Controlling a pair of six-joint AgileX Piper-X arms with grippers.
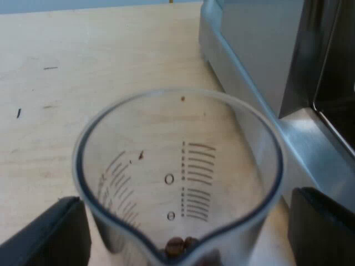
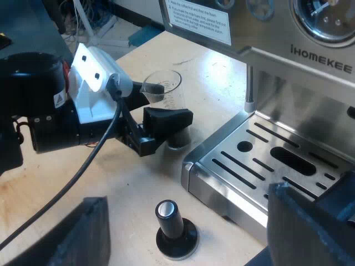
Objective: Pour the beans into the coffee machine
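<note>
A clear measuring glass with printed scale lines stands on the wooden table, close to the espresso machine. A few coffee beans lie at its bottom. My left gripper is open, one black finger on each side of the glass; a thin gap shows at the finger nearer the machine. From the right wrist view, the left gripper reaches around the glass beside the machine's drip tray. My right gripper hangs open above the table, holding nothing.
A tamper with a black knob stands upright on the table under my right gripper, just off the drip tray's corner. The espresso machine has a steel front with gauges. Bare wooden table stretches away from the glass.
</note>
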